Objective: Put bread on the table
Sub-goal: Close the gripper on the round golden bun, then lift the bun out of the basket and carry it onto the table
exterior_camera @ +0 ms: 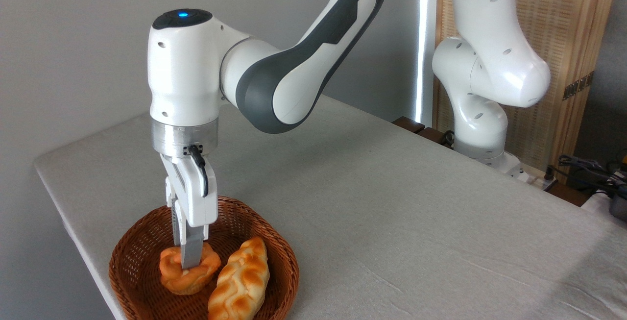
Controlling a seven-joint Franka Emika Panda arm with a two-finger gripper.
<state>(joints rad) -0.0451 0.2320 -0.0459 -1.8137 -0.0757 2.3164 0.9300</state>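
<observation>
While the table point(392, 202) fills most of the view with its light grey cloth, the white and dark grey arm point(294, 65) reaches across it from a base at the far right edge, bending down toward the near left corner. A blue light glows on top of the wrist housing. Behind the base stands a pale wooden screen point(563, 40), and dark cables point(588, 168) lie at the right edge.

At the near left corner sits a round brown wicker basket point(137, 261), its rim close to the table's front edge. Two pieces lie inside it. A pale braided loaf point(241, 281) with browned ridges lies on the right, running from the basket's middle toward the front rim. Just left of it, touching or nearly touching, sits the bread point(171, 273), a small orange-brown bun with a knotted top, resting on the basket floor.

The gripper point(191, 256) points straight down into the basket, with one finger point(192, 254) in front pressed into the bun's top. The other finger is mostly hidden behind it, so I cannot tell whether the bun is gripped.
</observation>
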